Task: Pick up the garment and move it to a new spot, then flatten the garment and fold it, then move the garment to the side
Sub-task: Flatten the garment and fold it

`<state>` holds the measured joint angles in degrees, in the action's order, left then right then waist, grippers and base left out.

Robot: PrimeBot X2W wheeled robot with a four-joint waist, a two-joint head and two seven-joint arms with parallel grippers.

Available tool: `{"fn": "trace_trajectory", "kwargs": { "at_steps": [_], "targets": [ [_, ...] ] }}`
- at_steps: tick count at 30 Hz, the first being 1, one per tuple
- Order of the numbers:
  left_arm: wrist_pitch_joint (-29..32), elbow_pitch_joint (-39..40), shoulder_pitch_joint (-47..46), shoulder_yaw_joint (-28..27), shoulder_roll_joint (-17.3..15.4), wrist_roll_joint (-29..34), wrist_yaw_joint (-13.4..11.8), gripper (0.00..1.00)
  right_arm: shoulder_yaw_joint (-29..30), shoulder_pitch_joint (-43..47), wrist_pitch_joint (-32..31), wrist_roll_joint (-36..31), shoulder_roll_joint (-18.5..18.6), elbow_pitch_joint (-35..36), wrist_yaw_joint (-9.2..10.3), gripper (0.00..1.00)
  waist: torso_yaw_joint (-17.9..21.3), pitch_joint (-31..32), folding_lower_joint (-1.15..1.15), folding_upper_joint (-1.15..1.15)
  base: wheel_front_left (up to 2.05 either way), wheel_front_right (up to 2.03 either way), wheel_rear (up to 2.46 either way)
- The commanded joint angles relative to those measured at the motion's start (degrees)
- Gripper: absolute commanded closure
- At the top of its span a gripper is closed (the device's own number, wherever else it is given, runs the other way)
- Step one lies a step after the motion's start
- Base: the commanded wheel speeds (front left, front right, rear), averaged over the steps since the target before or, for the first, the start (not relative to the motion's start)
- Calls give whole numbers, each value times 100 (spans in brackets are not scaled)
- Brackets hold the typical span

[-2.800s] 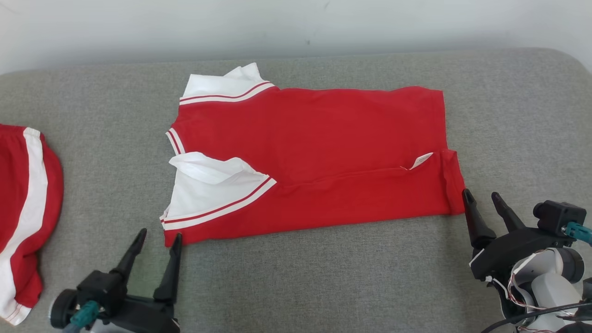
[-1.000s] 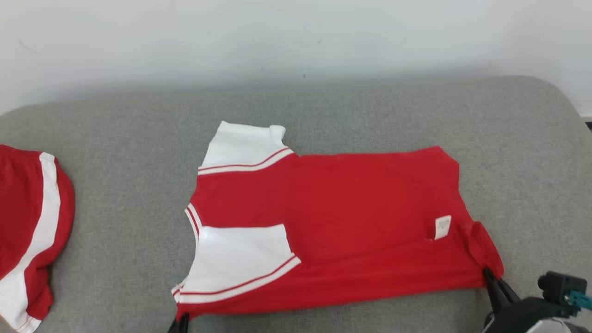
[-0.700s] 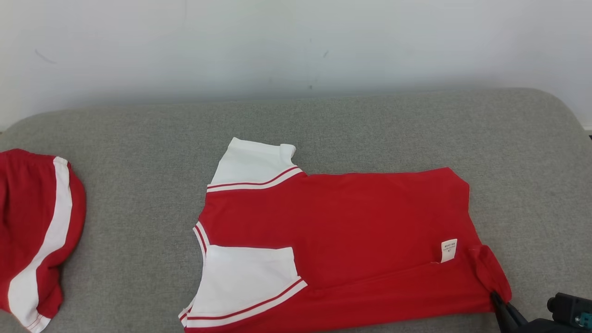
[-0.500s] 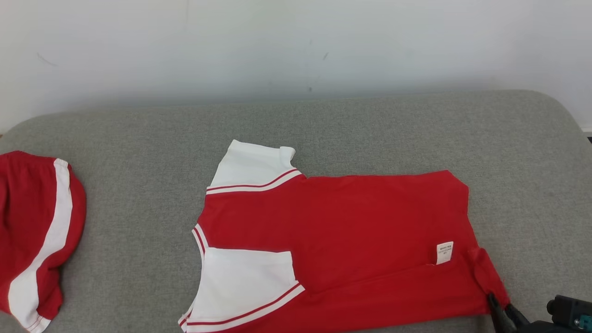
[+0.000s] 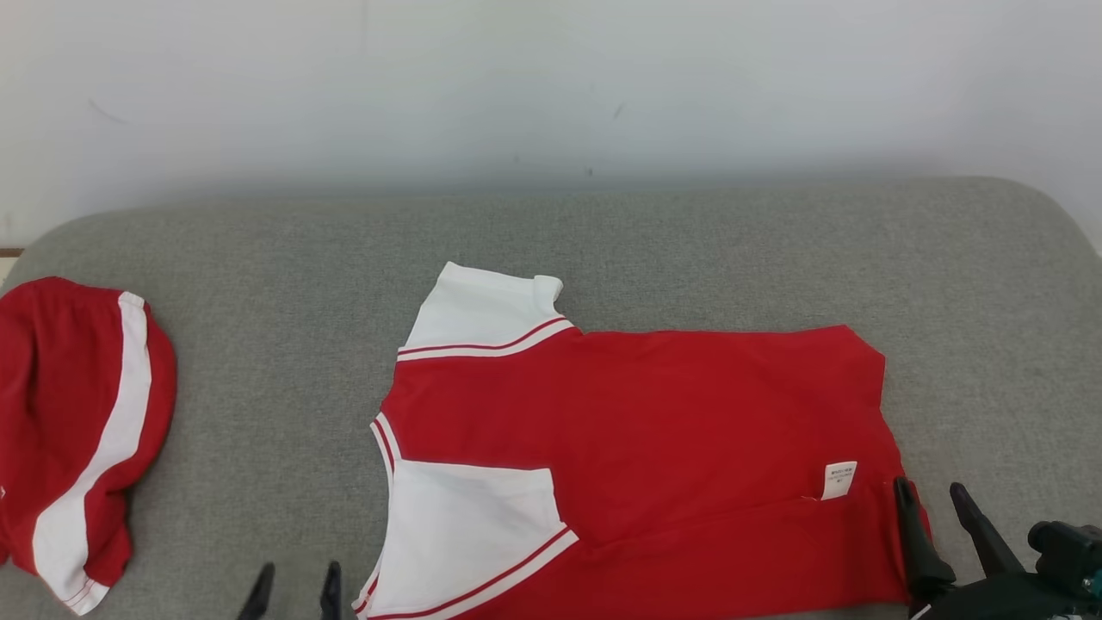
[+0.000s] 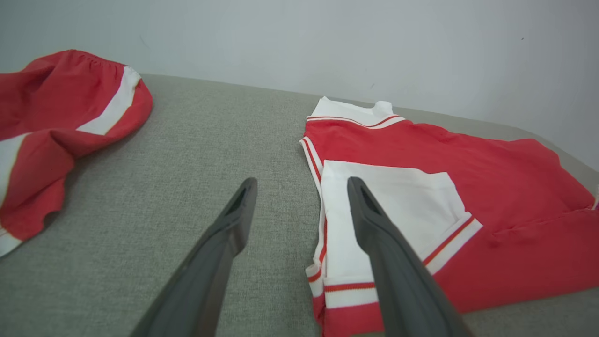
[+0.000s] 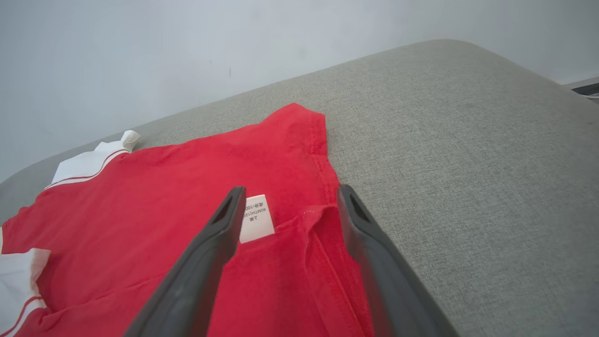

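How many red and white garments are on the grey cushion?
2. The red shirt with white sleeves lies at the centre; the rumpled red garment with a white stripe sits at the left end, partly out of frame.

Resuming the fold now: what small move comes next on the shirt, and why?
Probably reach the left gripper and right gripper to the far edge of the shirt: jaws open and empty, near edge already folded over, far white sleeve sticking out.

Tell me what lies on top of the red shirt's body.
A white sleeve is folded over onto the red shirt, and a small white label lies near its hem. The red cloth beneath the sleeve is covered, as is the grey cushion under the shirt.
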<state>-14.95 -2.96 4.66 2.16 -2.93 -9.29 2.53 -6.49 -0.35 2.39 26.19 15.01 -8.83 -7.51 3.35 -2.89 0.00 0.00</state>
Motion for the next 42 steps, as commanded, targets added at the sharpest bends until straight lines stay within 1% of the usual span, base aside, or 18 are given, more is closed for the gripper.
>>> {"fn": "trace_trajectory", "kwargs": {
  "at_steps": [1,7,10,14,16,19,21,23,27,30,31,32,34,37,38,40,42],
  "targets": [
    [-34,141,-5,-68,0,123,-82,0,-50,4,124,-68,-16,50,3,0,-28,19,0,0,0,0,0],
    [-34,683,-99,-316,4,354,-473,0,-219,113,824,-395,-43,193,3,0,-121,83,0,0,0,0,0],
    [-34,763,-137,-350,3,375,-528,0,-240,156,1001,-510,-132,179,3,0,-140,89,0,0,0,0,0],
    [-34,667,-250,-441,4,305,-413,0,-319,101,1053,-667,-205,91,3,0,-69,43,0,0,0,0,0],
    [-34,541,-374,-510,-13,177,-294,0,-350,-21,1070,-709,-227,56,4,0,4,-12,0,0,0,0,0],
    [-33,280,-689,-538,-163,93,-60,0,-390,-194,1100,-721,-238,22,3,0,135,-145,0,0,0,0,0],
    [-1,53,-1043,-476,-370,140,94,0,-442,-373,1116,-731,-233,-4,3,0,249,-278,0,0,0,0,0],
    [125,-132,-1506,-422,-554,45,241,0,-464,-604,1130,-762,-226,-45,3,0,371,-444,0,0,0,0,0],
    [600,-455,-2472,-219,-1014,-251,436,0,-530,-1172,1127,-750,-317,-231,2,0,652,-832,0,0,0,0,0],
    [1097,-659,-3204,13,-1355,-664,488,0,-596,-1684,1157,-755,-399,-427,2,0,869,-1170,0,0,0,0,0],
    [1097,-659,-3204,13,-1355,-664,488,0,-596,-1684,1157,-755,-399,-427,2,0,869,-1170,0,0,0,0,0],
    [1263,-749,-3413,184,-1463,-867,476,0,-609,-1833,1164,-779,-416,-529,2,0,930,-1261,0,0,0,0,0],
    [1525,-864,-3858,497,-1823,-1093,482,0,-676,-2183,1183,-755,-465,-706,2,0,1067,-1458,0,0,0,0,0],
    [1834,-1077,-4426,878,-2129,-1635,485,0,-767,-2652,1216,-741,-538,-992,2,0,1239,-1701,0,0,0,0,0],
    [1931,-1183,-4589,928,-2236,-1806,484,0,-802,-2790,1231,-727,-555,-1071,2,0,1293,-1777,0,0,0,0,0],
    [2067,-1343,-4902,1136,-2472,-2015,483,0,-896,-3054,1237,-696,-618,-1211,2,0,1403,-1911,0,0,0,0,0],
    [2212,-1549,-5129,1337,-2580,-2283,484,0,-961,-3265,1262,-670,-657,-1325,2,0,1491,-2010,0,0,0,0,0]
  ]
}}
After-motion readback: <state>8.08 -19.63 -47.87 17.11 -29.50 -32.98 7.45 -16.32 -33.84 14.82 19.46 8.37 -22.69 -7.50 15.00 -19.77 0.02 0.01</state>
